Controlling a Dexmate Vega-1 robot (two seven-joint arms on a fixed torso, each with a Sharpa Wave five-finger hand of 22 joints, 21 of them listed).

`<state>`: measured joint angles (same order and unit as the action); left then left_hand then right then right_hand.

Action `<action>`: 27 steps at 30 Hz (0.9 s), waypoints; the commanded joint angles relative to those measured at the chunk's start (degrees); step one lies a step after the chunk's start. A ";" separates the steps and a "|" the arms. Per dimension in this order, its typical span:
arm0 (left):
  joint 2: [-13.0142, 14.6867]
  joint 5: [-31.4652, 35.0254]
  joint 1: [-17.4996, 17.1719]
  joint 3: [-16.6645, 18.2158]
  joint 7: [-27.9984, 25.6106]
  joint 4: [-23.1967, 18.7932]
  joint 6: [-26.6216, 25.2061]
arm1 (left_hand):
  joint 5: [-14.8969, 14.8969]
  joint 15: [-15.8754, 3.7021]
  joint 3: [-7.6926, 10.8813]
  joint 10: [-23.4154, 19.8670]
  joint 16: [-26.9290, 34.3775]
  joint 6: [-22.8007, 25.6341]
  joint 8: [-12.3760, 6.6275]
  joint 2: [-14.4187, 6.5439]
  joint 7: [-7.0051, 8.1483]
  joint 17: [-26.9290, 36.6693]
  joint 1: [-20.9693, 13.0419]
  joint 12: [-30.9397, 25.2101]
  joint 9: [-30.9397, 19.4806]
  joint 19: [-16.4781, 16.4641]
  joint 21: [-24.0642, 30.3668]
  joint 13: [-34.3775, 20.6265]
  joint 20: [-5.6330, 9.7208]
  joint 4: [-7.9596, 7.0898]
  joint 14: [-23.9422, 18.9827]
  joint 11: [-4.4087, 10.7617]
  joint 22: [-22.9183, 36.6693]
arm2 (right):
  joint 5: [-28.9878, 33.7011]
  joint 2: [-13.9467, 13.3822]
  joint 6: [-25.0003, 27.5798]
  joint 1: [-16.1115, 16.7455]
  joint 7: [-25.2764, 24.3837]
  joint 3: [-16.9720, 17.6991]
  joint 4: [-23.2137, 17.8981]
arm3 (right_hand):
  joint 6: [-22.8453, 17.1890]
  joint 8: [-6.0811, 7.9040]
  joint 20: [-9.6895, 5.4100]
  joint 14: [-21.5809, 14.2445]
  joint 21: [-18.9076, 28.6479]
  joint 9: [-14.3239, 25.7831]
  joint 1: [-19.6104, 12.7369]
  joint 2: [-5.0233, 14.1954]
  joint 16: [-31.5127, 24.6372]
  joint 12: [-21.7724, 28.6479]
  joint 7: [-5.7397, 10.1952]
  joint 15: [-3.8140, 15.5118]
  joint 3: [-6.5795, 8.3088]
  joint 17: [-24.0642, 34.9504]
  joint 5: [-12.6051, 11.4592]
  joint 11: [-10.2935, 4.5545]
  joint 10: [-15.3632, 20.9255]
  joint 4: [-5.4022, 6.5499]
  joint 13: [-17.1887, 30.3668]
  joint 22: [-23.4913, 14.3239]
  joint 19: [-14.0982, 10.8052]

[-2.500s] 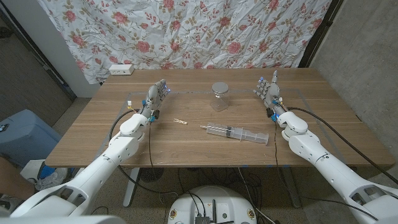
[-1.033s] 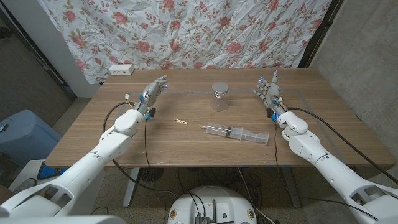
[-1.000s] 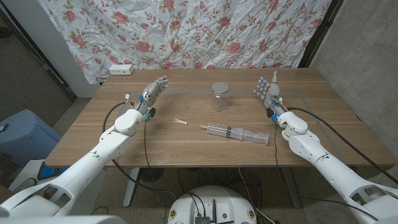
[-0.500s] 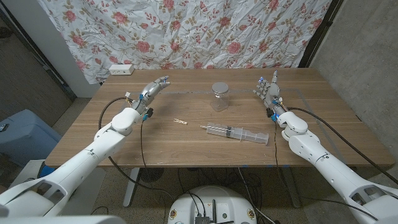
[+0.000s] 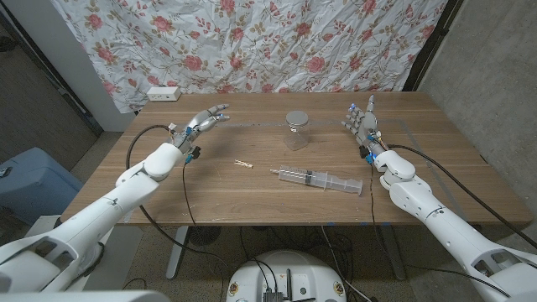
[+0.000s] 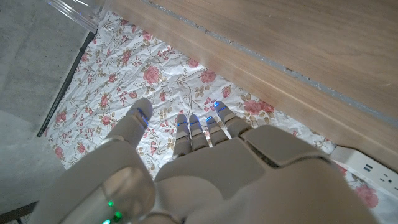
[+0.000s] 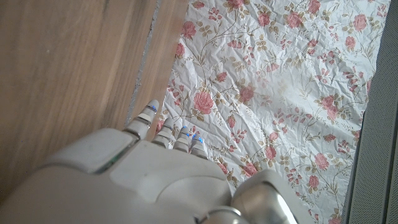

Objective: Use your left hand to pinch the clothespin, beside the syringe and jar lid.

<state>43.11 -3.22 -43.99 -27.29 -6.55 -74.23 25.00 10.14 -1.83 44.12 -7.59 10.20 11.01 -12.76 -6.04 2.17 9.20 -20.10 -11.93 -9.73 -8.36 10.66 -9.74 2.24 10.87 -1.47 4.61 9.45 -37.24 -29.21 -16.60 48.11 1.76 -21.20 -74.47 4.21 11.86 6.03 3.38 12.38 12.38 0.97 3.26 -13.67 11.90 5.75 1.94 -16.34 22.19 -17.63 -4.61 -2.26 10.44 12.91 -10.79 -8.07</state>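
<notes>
Left robot hand (image 5: 204, 120) spread, empty, above surface (image 5: 168, 193) left of clothespin (image 5: 244, 164). Clothespin lies left of syringe (image 5: 317, 179), near lidded jar (image 5: 296, 130). Right robot hand (image 5: 362, 120) spread, empty.

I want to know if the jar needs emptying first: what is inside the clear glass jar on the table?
The clear glass jar with a silvery lid stands upright on the wooden table. Through its wall nothing shows inside, though it is too small here to rule out something small or clear.

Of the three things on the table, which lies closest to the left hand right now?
The clothespin: it lies nearest the left hand, while the jar and the syringe sit farther toward the right hand's side.
</notes>
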 commanded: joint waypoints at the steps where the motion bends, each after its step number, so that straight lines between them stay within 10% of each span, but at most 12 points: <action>1: 1.18 15.27 3.57 -2.53 -8.84 7.70 10.91 | 0.16 -2.15 -0.28 -1.51 0.24 1.83 -0.48 0.79 0.46 0.26 -1.82 -0.23 -0.25 -1.31 0.50 -0.30 3.43 0.43 -1.21 0.81 0.08 | -0.01 -0.01 -0.05 0.01 -0.01 0.01 0.04 | 0.14 0.35 -0.02 0.49 0.22 0.13 0.00 4.14 -0.30 0.37 0.42 1.94 -0.24 0.20 -0.26 -0.56 -0.15 -0.02 0.15 -0.26 -0.23; 27: 9.74 33.27 2.42 -5.82 -11.67 -2.89 2.39 | 0.18 -3.13 -2.59 -10.82 0.19 9.08 -1.63 7.23 3.14 0.26 -10.67 -0.46 -0.30 -4.67 0.42 -0.34 3.43 0.52 -5.95 4.64 0.08 | -0.02 -0.03 -0.02 0.02 -0.02 0.01 -0.01 | 0.19 0.33 -0.06 0.57 0.23 0.13 -0.01 4.14 -0.27 0.39 0.36 1.97 -0.24 0.19 -0.26 -0.50 -0.11 -0.02 0.15 -0.26 -0.23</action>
<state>49.63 24.05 -41.22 -32.03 -16.67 -73.65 28.93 10.14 -2.21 41.80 -17.75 10.20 19.37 -13.91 0.55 5.01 9.20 -30.00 -12.59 -9.73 -12.33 10.66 -10.02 2.14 11.42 -6.74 8.83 9.34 -37.24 -29.23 -16.66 48.13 1.75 -21.19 -74.44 4.21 11.86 6.03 3.38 12.38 12.38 0.97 3.26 -13.67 11.90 5.75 1.94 -16.34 22.18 -17.62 -4.61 -2.26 10.43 12.90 -10.79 -8.07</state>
